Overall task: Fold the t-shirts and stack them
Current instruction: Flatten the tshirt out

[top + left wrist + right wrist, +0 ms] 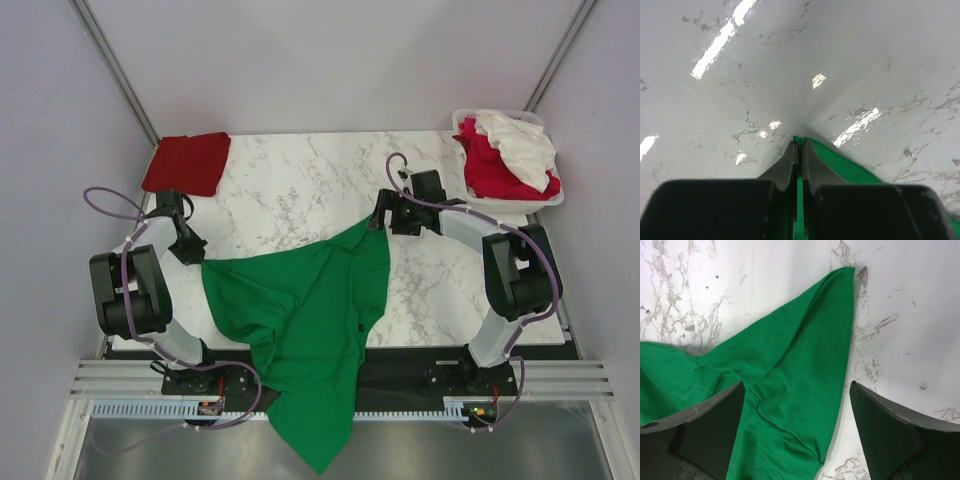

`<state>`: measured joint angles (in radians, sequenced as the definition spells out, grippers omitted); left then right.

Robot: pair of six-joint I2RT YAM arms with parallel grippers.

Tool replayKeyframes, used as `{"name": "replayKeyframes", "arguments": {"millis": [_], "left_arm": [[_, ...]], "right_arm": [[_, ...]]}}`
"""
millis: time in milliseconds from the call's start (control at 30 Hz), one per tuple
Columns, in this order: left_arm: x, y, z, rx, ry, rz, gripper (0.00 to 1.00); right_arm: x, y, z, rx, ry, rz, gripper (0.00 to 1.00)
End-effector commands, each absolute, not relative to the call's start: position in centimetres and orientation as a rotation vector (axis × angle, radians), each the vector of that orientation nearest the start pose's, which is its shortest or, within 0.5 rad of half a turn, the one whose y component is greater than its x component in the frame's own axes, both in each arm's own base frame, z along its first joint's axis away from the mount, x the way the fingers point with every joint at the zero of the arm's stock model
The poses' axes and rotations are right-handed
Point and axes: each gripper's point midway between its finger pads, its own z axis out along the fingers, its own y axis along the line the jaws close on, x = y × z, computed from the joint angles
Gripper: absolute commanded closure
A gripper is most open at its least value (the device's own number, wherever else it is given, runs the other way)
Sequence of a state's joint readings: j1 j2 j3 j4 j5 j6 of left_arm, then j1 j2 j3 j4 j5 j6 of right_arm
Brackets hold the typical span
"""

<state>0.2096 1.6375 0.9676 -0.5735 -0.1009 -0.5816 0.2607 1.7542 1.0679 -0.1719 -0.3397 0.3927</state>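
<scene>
Left end effector (pixel 800 144) pinching green t-shirt (pixel 300 310) | right end effector (pixel 797 385) spread over it | basket (pixel 548 200): crimson-pink t-shirt (pixel 490 172), white t-shirt (pixel 520 145)

One overhead, two close wrist views sharing green t-shirt (pixel 300 300).

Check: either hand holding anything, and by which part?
Left hand pinches the green shirt at its edge; right hand is open over a shirt corner, holding nothing.
</scene>
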Motion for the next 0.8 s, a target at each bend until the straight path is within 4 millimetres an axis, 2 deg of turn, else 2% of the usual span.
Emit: {"name": "replayKeyframes", "arguments": {"millis": [0, 233, 267, 400, 467, 567, 767], "left_arm": [[33.3, 6.2, 5.9, -1.037, 2.451, -0.012, 0.98], [33.3, 3.2, 8.8, -0.894, 2.446, -0.241, 0.98], [33.3, 2.9, 9.2, -0.877, 2.441, -0.261, 0.98], [33.2, 2.1, 10.2, -0.807, 2.439, -0.317, 0.98], [33.2, 2.1, 10.3, -0.790, 2.439, -0.318, 0.98], [33.2, 2.1, 10.4, -0.774, 2.439, -0.318, 0.98], [33.4, 1.3, 10.1, -0.778, 2.455, -0.383, 0.98]], "right_arm": [[40.5, 17.6, 6.9, 0.029, 2.446, 0.691, 0.07], [43.3, 16.6, 4.6, 0.112, 2.479, 0.559, 0.19], [44.4, 16.7, 5.3, 0.111, 2.455, 0.556, 0.23], [47.1, 16.6, 4.7, 0.145, 2.464, 0.499, 0.33], [47.5, 16.7, 4.0, 0.151, 2.485, 0.499, 0.40], [47.5, 17.5, 2.9, 0.157, 2.518, 0.538, 0.44], [46.5, 18.7, 2.6, 0.138, 2.543, 0.568, 0.48]]}}
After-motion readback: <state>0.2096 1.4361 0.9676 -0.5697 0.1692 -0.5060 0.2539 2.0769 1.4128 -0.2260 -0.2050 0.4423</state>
